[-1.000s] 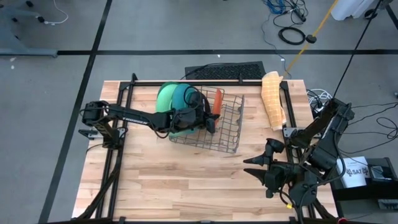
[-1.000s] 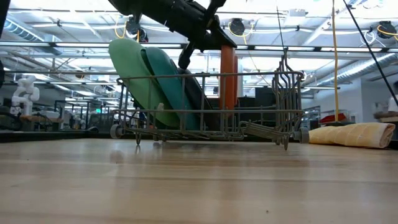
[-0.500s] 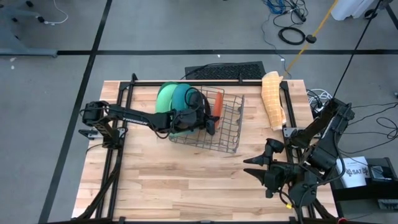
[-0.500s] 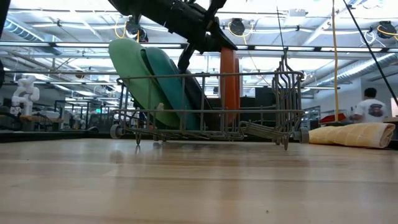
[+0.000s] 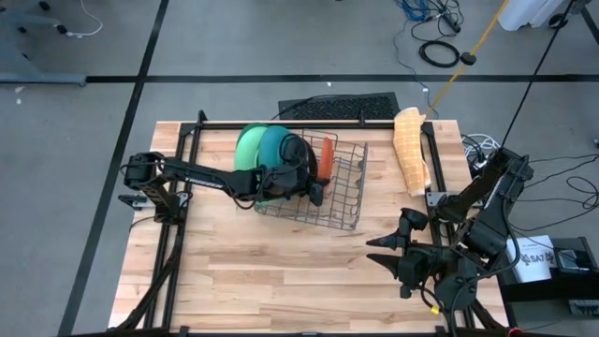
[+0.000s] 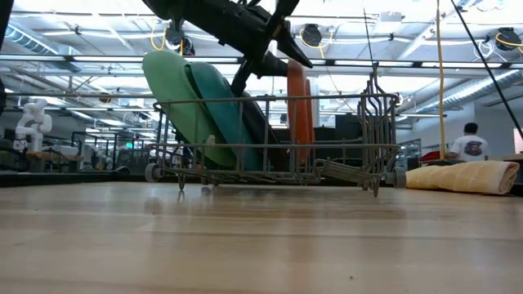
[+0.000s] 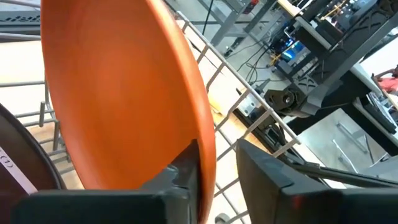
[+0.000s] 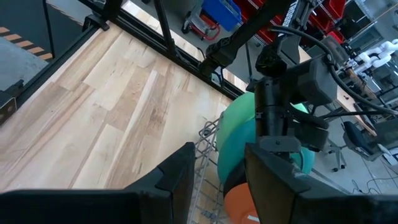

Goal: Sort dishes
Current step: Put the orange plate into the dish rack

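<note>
Left hand (image 5: 319, 186) is over the rack (image 5: 337, 201), its fingers a little apart on either side of the orange plate's (image 5: 325, 156) rim. That plate stands on edge in the rack, beside the teal plate (image 5: 274, 142) and light-green plate (image 5: 247, 145). Right hand (image 5: 382, 249) waits open above the worktop (image 5: 281, 271), well apart.

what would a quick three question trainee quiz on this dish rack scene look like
1. True or false: the orange-red plate stands on edge inside the wire rack.
2. Which plate sits farthest from the orange-red one: A) teal-green plate B) light-green plate?
3. Which gripper is over the rack, and where does the other wait?

Key
1. True.
2. B.
3. The left gripper, its fingers astride the orange-red plate's rim; the right gripper waits off the rack near the table's right edge.
</note>
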Action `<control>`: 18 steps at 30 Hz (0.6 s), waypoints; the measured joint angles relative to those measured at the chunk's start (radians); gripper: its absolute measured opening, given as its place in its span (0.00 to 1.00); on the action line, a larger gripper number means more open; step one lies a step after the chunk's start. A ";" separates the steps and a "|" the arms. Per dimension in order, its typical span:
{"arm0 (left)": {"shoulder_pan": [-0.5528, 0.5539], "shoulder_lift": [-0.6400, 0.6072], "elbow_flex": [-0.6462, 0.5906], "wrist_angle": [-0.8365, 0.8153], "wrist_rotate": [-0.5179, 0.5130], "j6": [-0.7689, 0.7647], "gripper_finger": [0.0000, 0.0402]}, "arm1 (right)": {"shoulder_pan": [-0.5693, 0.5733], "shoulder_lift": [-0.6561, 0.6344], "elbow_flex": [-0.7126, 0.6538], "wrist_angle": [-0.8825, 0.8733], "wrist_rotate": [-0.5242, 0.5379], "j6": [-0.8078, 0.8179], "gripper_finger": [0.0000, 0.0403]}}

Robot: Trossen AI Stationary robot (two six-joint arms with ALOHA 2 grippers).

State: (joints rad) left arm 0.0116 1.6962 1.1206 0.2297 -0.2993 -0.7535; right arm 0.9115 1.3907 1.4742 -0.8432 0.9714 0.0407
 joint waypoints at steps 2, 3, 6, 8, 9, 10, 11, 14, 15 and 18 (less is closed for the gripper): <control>0.000 0.000 0.000 0.000 0.003 0.006 0.26 | -0.001 0.000 0.000 0.002 0.000 0.008 0.33; 0.000 0.000 0.000 -0.001 0.010 0.008 0.27 | -0.005 0.000 0.000 0.002 0.000 0.013 0.33; 0.000 -0.001 0.000 -0.001 0.021 0.012 0.32 | -0.023 0.000 0.000 0.001 -0.001 0.026 0.33; 0.000 -0.005 0.000 -0.002 0.036 0.029 0.35 | -0.034 0.000 0.000 0.001 -0.003 0.027 0.33; 0.000 -0.006 0.000 0.000 0.036 0.034 0.37 | -0.037 0.000 0.000 0.001 -0.005 0.027 0.33; 0.000 -0.011 0.000 -0.002 0.037 0.035 0.40 | -0.041 0.000 0.000 0.001 -0.007 0.027 0.33; 0.000 -0.015 0.000 -0.005 0.037 0.035 0.42 | -0.042 0.000 0.000 0.001 -0.008 0.027 0.33; 0.000 -0.026 0.000 -0.004 0.036 0.054 0.51 | -0.042 0.000 0.000 0.001 -0.009 0.030 0.33; 0.000 -0.029 0.000 -0.009 0.034 0.065 0.54 | -0.042 0.000 0.000 0.001 -0.009 0.030 0.33; 0.000 -0.038 0.000 -0.013 0.014 0.087 0.62 | -0.042 0.000 0.000 0.001 -0.009 0.033 0.33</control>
State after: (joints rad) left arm 0.0116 1.6585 1.1205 0.2169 -0.2851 -0.6662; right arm 0.8696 1.3907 1.4742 -0.8425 0.9627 0.0737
